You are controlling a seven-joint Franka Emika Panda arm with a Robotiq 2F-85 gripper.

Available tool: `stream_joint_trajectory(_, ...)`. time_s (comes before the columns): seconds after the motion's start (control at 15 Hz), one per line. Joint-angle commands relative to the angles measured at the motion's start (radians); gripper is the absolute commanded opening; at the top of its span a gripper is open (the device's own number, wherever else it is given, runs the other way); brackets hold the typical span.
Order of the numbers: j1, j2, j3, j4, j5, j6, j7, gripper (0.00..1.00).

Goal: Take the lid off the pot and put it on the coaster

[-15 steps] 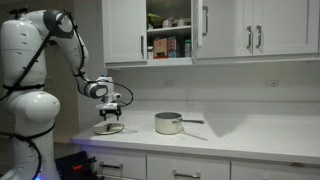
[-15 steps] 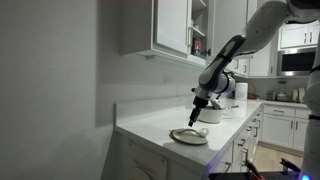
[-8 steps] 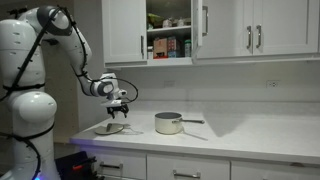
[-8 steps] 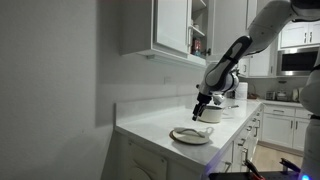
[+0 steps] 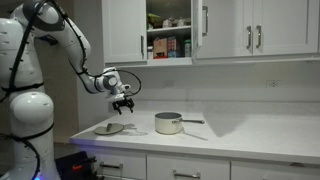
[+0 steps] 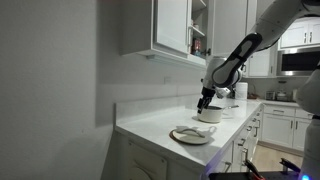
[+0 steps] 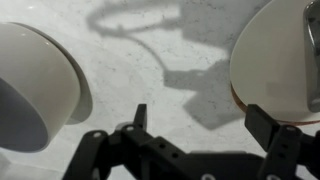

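Observation:
The silvery-pale lid (image 5: 110, 128) lies on the reddish-brown coaster at the counter's end; it also shows in an exterior view (image 6: 190, 134). In the wrist view the lid (image 7: 282, 52) covers the coaster, whose rim (image 7: 238, 104) peeks out below it. The cream-white pot (image 5: 168, 123) (image 6: 210, 113) stands uncovered, handle pointing away from the lid; in the wrist view it (image 7: 30, 85) is at the left. My gripper (image 5: 123, 102) (image 6: 205, 101) (image 7: 203, 125) hangs open and empty above the counter, between lid and pot.
White marble counter (image 5: 240, 140) runs along the wall. Upper cabinets hang above, one door open onto a shelf of boxes (image 5: 170, 45). The counter's end edge lies just beyond the lid (image 6: 165, 140).
My gripper has lifted off the lid and moved up and toward the pot. The lid stays resting on the coaster.

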Motion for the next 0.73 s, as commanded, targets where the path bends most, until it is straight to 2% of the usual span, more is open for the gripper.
stream_joint_trajectory(0.0, -0.01, -0.054, 0.012, 0.034, -0.029, -0.129, 0.07, 1.0)
stream_joint_trajectory(0.13, 0.03, -0.057, -0.009, 0.062, 0.071, -0.226, 0.024, 1.0)
stream_joint_trajectory(0.2, 0.011, -0.041, -0.004, 0.036, 0.025, -0.151, 0.03, 1.0)
stream_joint_trajectory(0.33, 0.021, -0.048, -0.004, 0.051, 0.052, -0.192, 0.03, 1.0)
stream_joint_trajectory(0.67, 0.022, -0.048, -0.005, 0.052, 0.056, -0.196, 0.03, 1.0)
